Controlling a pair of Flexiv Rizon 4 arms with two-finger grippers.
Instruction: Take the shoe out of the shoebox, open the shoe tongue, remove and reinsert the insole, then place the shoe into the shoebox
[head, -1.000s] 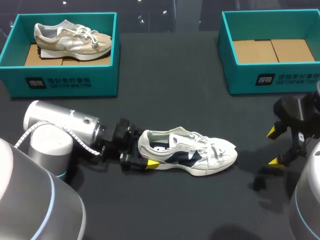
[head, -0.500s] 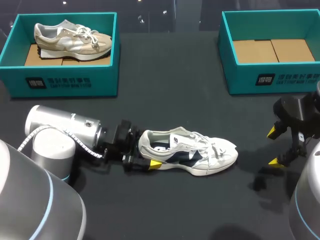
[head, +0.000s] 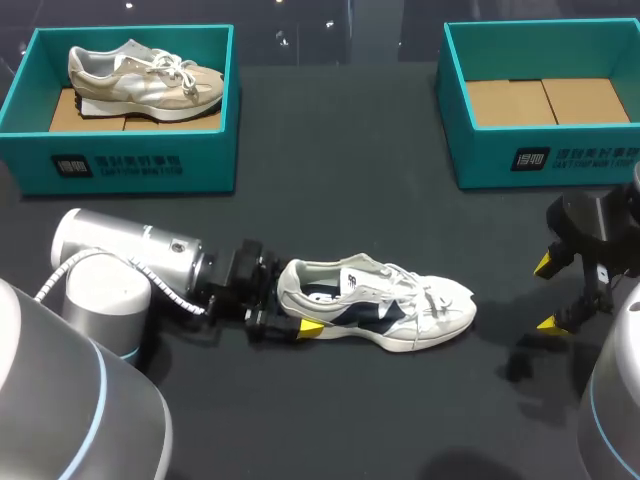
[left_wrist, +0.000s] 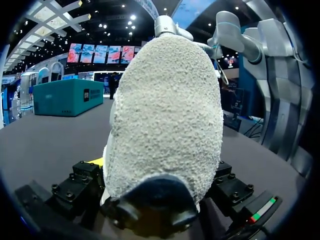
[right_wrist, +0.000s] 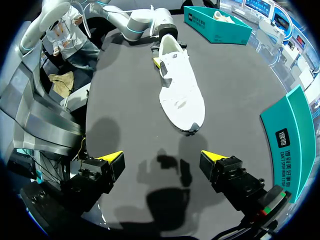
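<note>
- The white and navy shoe (head: 380, 305) lies upright on its sole on the dark tabletop (head: 330, 200), in the lower middle of the head view. Its toe points to the right of the frame and it is out of any box.
- The left tool (head: 283, 310) comes in low from the lower left and is closed on the heel (left_wrist: 165, 125). One yellow tip shows against the near side, and the wrist view has the heel filling the space between both fingers.
- The right tool (right_wrist: 162, 162) hangs over bare tabletop at the right edge of the frame, well apart from the toe, fingers spread wide and holding nothing.
- An empty shoebox (head: 540, 155) sits at the upper right. Another shoebox (head: 130, 165) at the upper left holds a beige shoe (head: 145, 75).
- Judged from this, taking the shoe out is done and opening the tongue (head: 372, 268) is the step in hand, with the left tool bracing the heel.
- The next move likely calls for the right tool to cross to the laces, pinch the tongue's edge and draw it up and toward the toe. The heel grip must not slip, so that the insole can then be reached.
</note>
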